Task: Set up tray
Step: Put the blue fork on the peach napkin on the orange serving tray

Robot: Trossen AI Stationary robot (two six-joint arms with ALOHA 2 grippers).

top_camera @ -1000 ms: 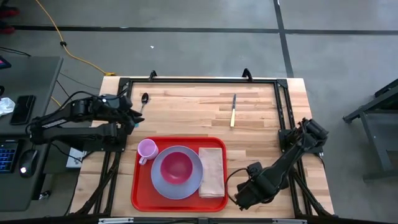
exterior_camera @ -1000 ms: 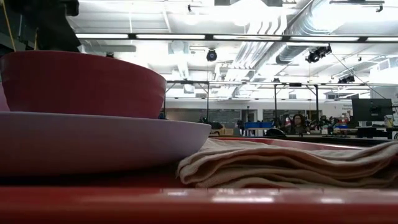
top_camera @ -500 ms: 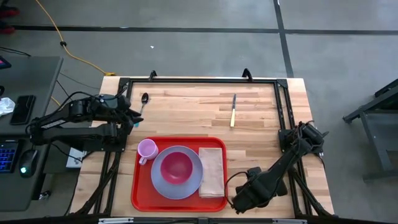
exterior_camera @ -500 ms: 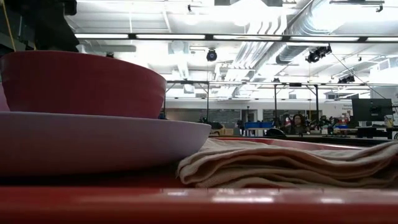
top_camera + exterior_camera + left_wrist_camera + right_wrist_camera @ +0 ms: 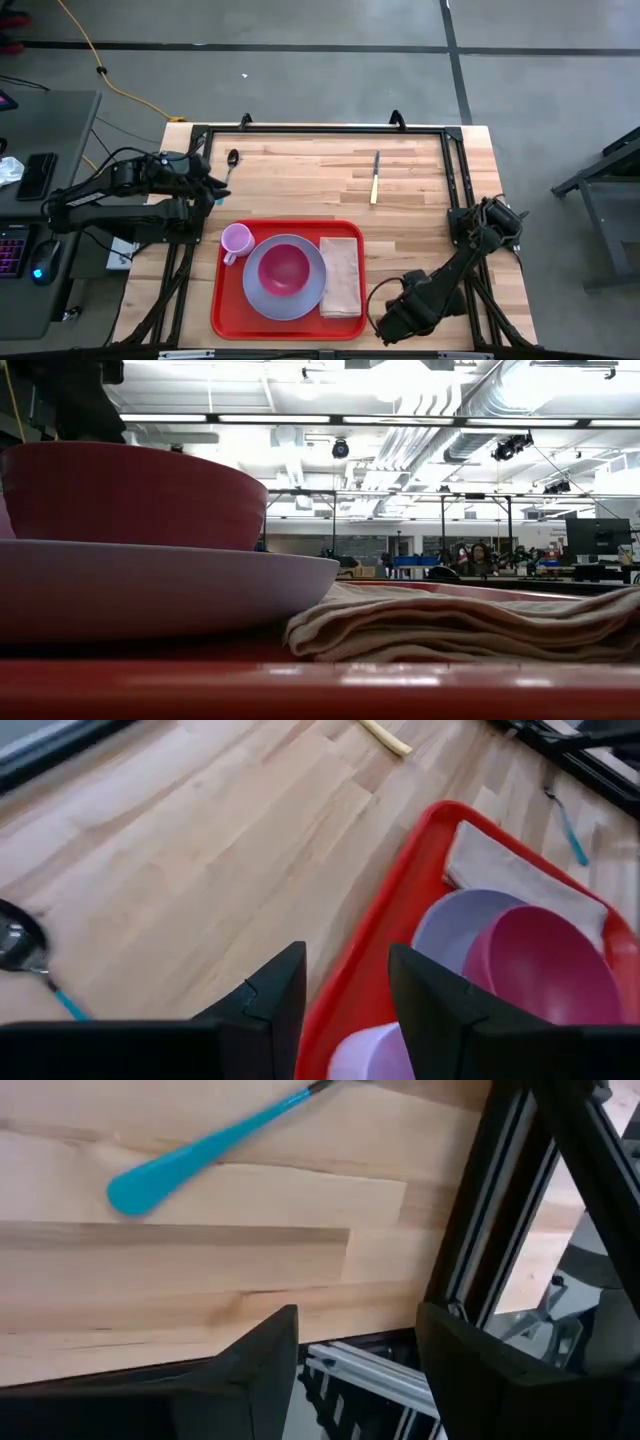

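the red tray (image 5: pixel 225 315) sits at the lower centre of the high view, holding a pink cup (image 5: pixel 236 239), a lilac plate (image 5: pixel 256 298) with a magenta bowl (image 5: pixel 284 268), and a folded beige napkin (image 5: pixel 341 276). the left gripper (image 5: pixel 212 187) hovers upper left of it, fingers apart and empty. the right gripper (image 5: pixel 384 325) lies lower right, fingers parted, empty.
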